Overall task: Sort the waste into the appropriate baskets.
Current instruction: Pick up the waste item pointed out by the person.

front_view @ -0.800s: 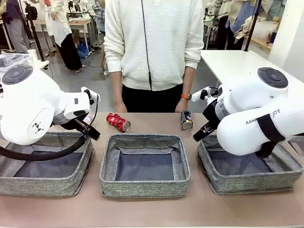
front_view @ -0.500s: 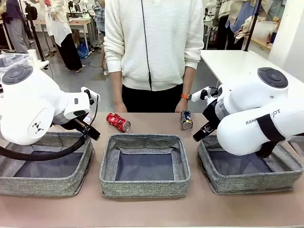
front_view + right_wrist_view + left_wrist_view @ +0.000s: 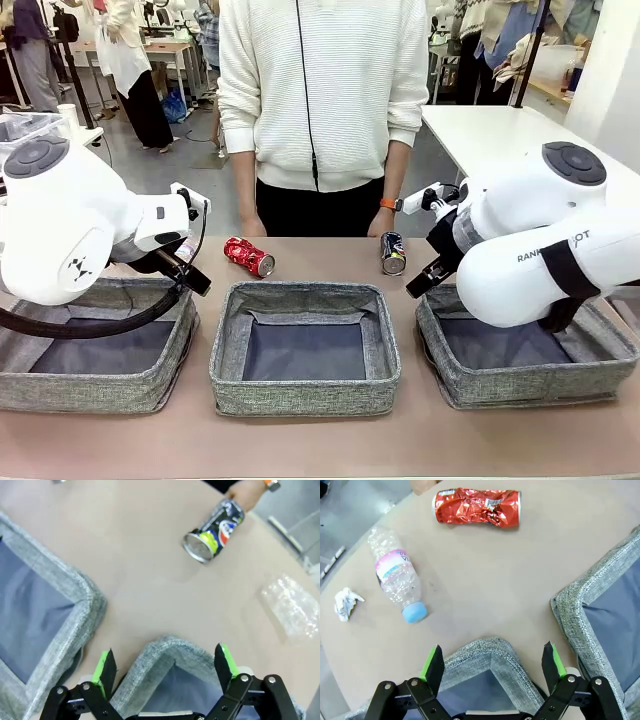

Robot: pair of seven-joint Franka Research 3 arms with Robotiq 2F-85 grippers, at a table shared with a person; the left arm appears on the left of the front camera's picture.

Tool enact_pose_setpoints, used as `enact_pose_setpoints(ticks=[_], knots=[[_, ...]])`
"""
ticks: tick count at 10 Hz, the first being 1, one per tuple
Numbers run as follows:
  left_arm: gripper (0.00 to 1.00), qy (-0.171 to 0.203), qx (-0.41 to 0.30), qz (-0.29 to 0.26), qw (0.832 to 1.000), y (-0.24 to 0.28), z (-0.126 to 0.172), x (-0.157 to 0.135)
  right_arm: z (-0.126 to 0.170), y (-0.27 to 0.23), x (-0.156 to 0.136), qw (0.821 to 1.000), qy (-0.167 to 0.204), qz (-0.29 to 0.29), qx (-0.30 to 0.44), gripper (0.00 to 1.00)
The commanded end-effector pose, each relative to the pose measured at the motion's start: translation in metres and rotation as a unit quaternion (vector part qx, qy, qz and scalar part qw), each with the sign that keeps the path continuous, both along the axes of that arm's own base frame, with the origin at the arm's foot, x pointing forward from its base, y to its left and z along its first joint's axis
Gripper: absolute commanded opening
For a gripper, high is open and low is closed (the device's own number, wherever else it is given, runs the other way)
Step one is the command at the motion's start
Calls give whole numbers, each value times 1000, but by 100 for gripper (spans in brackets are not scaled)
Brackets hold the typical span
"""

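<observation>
Nothing visibly shifts between the earlier front views and this one: both arms, both cans and the person's stance match.

Left end effector [image 3: 493,652]: jaws wide apart, holding nothing, hovering over the far corner of the left basket [image 3: 100,385]. Right end effector [image 3: 165,655]: likewise spread and unloaded, above the far corner of the right basket [image 3: 520,388]. The middle basket [image 3: 305,392] shows a bare dark bottom.

All waste lies on the tabletop [image 3: 320,440] beyond the baskets. The crushed red drink can [image 3: 477,507] lies on its side behind the middle basket. The purple-labelled bottle [image 3: 397,580], blue cap toward the left arm, rests near the paper wad [image 3: 346,603]. The dark drink can [image 3: 214,531] lies with its open end facing the right arm; the person's hand [image 3: 245,495] sits just behind it, contact uncertain. A clear plastic item lies farther to that can's side.

Judged stage: sorting not yet begun; the step in hand is a first reach. For a clean pick, the fingers should straddle the chosen item across its narrow width, not along its length, and descend until the pads flank its sides before closing. The dented red can likely needs a gentle squeeze. The dark can is best left until the hand is clear.
</observation>
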State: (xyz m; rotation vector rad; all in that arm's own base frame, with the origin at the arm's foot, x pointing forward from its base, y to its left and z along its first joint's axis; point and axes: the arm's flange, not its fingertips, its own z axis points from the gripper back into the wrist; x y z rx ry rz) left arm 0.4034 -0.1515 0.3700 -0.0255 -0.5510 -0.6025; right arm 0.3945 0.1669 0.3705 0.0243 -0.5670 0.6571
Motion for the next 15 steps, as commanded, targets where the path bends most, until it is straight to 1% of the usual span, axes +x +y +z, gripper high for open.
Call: enact_pose_setpoints(ticks=[1, 3, 4, 5, 6, 7, 8, 9, 10, 11, 12, 13, 14, 15], knots=[[100, 0, 0, 0, 1000, 0, 0, 0, 0, 0, 0, 1000, 0, 0, 0, 100], [100, 0, 0, 0, 1000, 0, 0, 0, 0, 0, 0, 1000, 0, 0, 0, 100], [100, 2, 5, -21, 1000, -1, 24, -7, 0, 0, 0, 1000, 0, 0, 0, 100], [100, 2, -26, -19, 999, -3, 80, -28, 42, 4, -15, 999, -13, -33, -9, 100], [100, -1, -62, -14, 998, -4, 121, -46, 73, 3, -32, 998, -26, -52, -8, 100], [100, -49, -78, -20, 996, -4, 168, -84, 113, -2, -69, 998, -44, -48, 7, 100], [100, -87, -65, -24, 994, 5, 179, -110, 134, -6, -100, 996, -68, -44, 20, 100], [100, -84, -44, -3, 995, 5, 165, -112, 138, -8, -122, 991, -112, -66, -6, 100], [100, -59, -68, -27, 996, -12, 167, -80, 116, 0, -45, 998, -53, -41, 14, 100], [100, -82, -67, -27, 994, -4, 194, -103, 152, 2, -72, 995, -82, -47, 15, 100], [100, 6, -106, -87, 991, -10, 178, -89, 140, -3, -67, 997, -51, -34, 37, 100], [100, 69, -176, -102, 977, 9, 172, -85, 140, -21, -75, 993, -27, -36, 107, 100], [100, 117, -260, -102, 953, 39, 170, -85, 145, -50, -91, 978, 3, -40, 205, 100], [100, 166, -392, -105, 899, 92, 167, -90, 151, -96, -112, 935, 33, -54, 348, 100]])
